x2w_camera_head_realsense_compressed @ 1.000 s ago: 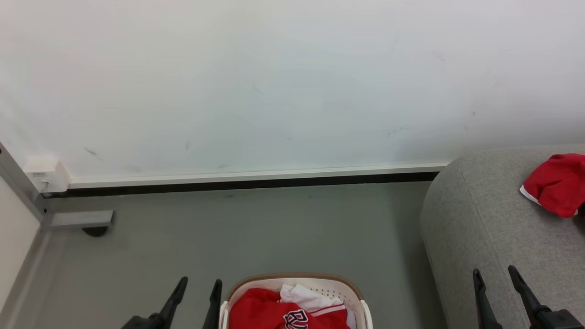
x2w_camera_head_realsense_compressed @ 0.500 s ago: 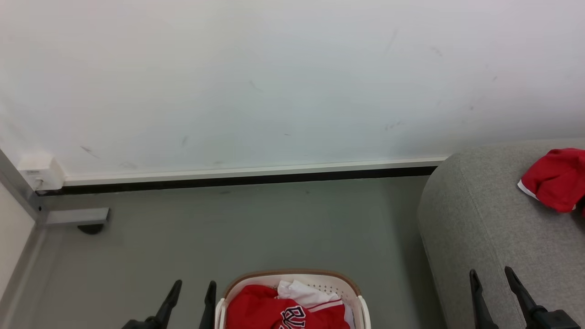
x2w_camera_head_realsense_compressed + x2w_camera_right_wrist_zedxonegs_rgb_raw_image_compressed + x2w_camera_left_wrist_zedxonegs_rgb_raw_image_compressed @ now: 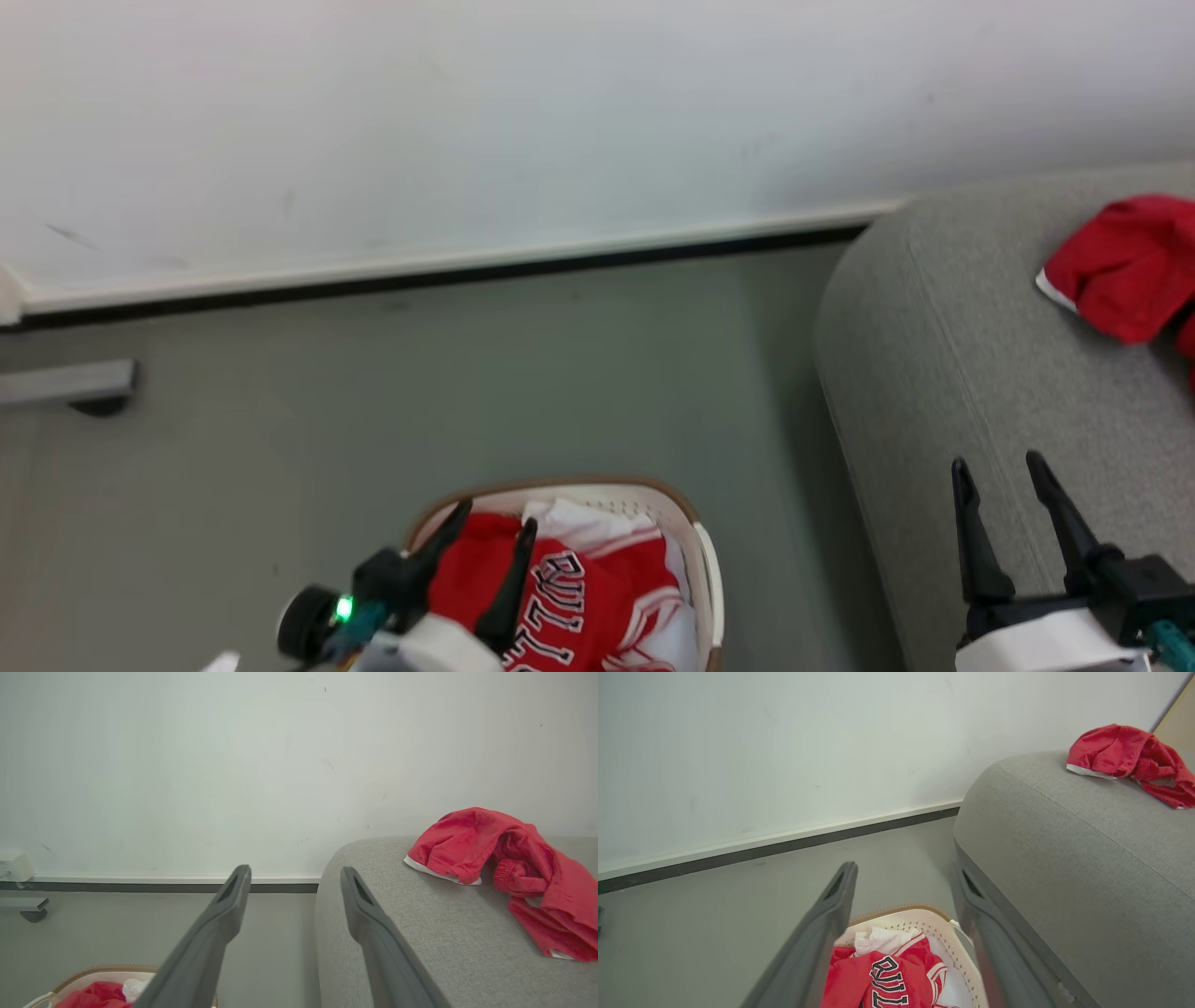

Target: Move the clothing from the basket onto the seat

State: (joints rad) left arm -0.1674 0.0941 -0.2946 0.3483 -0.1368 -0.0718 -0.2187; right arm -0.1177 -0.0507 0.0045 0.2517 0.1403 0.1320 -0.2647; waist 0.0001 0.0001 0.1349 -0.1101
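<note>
Left gripper (image 3: pixel 495 521), jaws wide and empty, should drop onto the clothing (image 3: pixel 607 597) (mid-heap, clear of the basket (image 3: pixel 579 483) rim).

Bright, even room light
Head view slightly smeared (wrist views look sharper); a soft shadow lies on the floor (image 3: pixel 560 373) beside the seat (image 3: pixel 934 373).

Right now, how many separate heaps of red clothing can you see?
2. One crumpled red heap lies on the grey seat; a lettered red pile with white fabric sits in the basket. More garments may be hidden beneath it.
</note>
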